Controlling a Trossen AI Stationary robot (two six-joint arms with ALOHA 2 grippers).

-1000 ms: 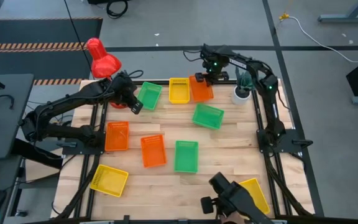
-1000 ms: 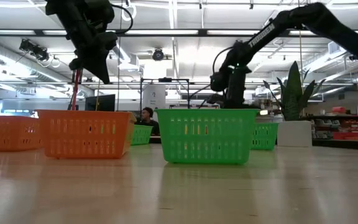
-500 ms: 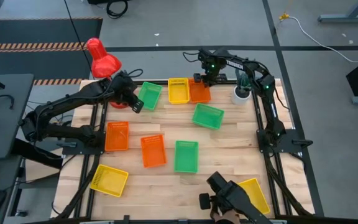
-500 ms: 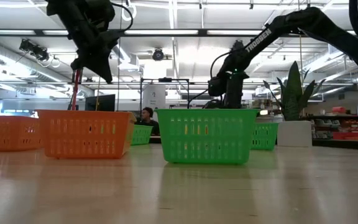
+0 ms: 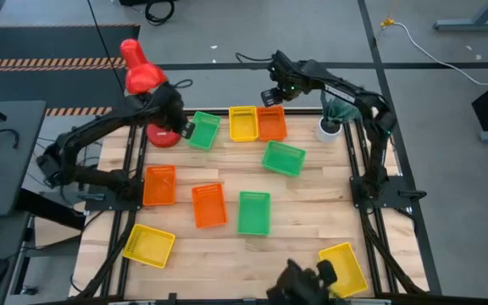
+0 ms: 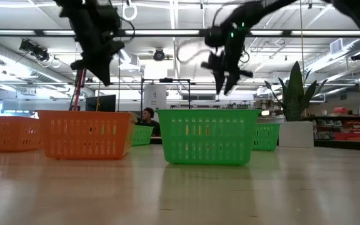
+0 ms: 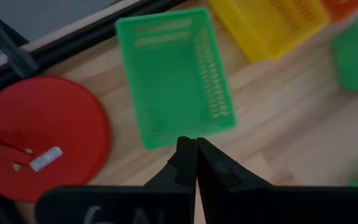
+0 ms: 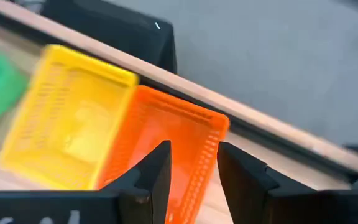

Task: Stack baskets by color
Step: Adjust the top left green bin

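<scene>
Nine baskets stand on their bottoms on the wooden table. Along the far edge are a green one [image 5: 203, 130], a yellow one [image 5: 243, 124] and an orange one [image 5: 272, 124] side by side. Another green basket [image 5: 284, 158] sits just nearer. Two orange baskets [image 5: 159, 185] [image 5: 209, 205] and a green one [image 5: 254, 213] stand mid-table. Two yellow ones [image 5: 149, 246] [image 5: 346, 265] are near the front edge. My left gripper [image 7: 196, 144] is shut and hovers above the far green basket's [image 7: 176, 81] near-left end. My right gripper [image 8: 193, 163] is open, raised above the far orange basket [image 8: 173, 143].
A red lamp [image 5: 142, 78] stands at the far left, its round base [image 7: 42, 134] next to the green basket. A white plant pot [image 5: 329, 129] sits at the far right. A dark device [image 5: 303, 280] pokes in at the near edge. A person [image 6: 147, 115] sits beyond the table.
My right gripper has opened, let go of the far orange basket and risen well clear of it, tipping as it went. The basket stays on the table beside the yellow one. My left gripper, still shut, has drifted toward the far edge over the green basket.
</scene>
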